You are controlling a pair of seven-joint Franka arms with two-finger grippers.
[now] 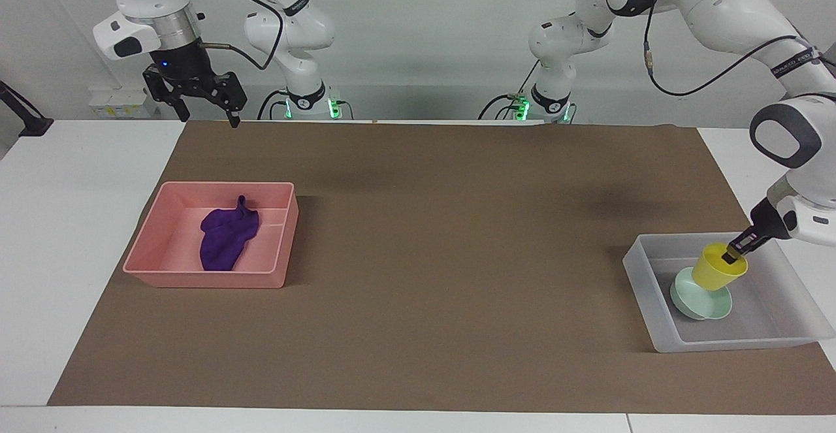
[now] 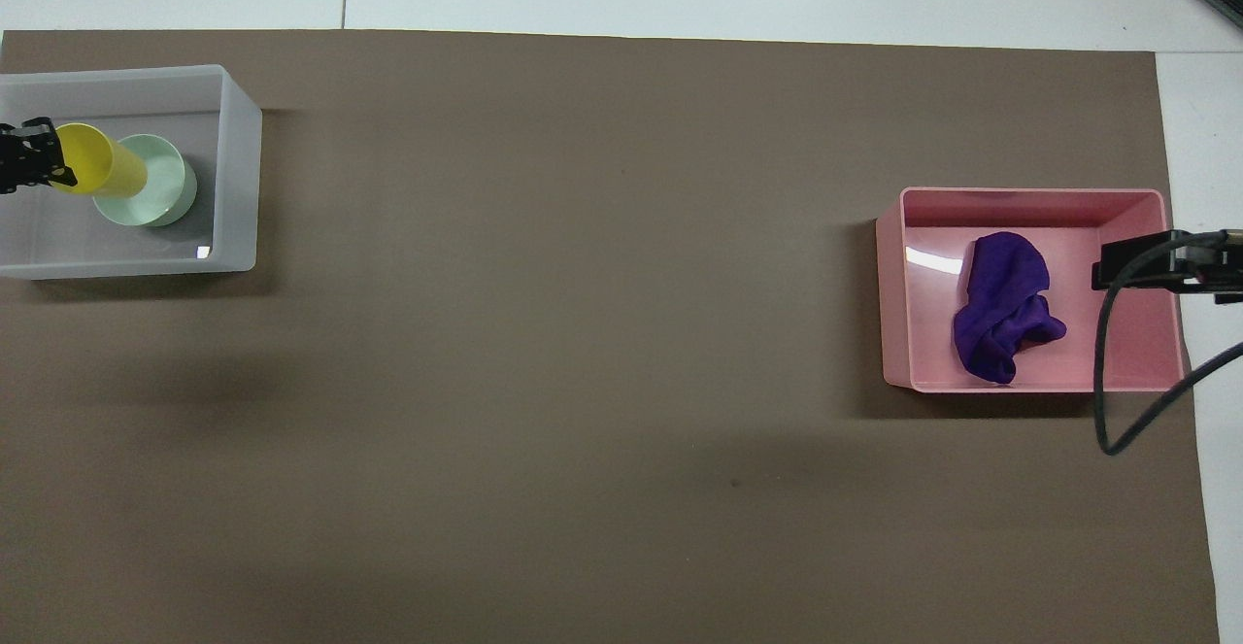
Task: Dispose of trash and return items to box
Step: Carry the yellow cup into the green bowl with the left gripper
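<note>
The yellow cup (image 1: 716, 271) is a small, smooth plastic tumbler, wider at its rim than at its base, and it hangs tilted inside the clear box (image 1: 643, 275), its base over the mint-green bowl (image 1: 692, 301); whether cup and bowl touch cannot be told. The left gripper (image 1: 735, 254) has its fingers closed on the cup's rim, one finger inside the mouth and one outside. The bowl is shallow and pale, with a short foot, and sits on the box's floor. The box is a translucent whitish rectangular bin standing at the left arm's end of the brown mat (image 1: 431, 237). At the right arm's end of the mat stands the pink bin (image 1: 196, 277), and in it lies the purple cloth (image 1: 225, 240), a soft, crumpled deep-purple wad with a small twisted tip pointing toward the robots. The right gripper (image 1: 208, 112) is raised high, above the pink bin, its fingers spread wide and holding nothing.
</note>
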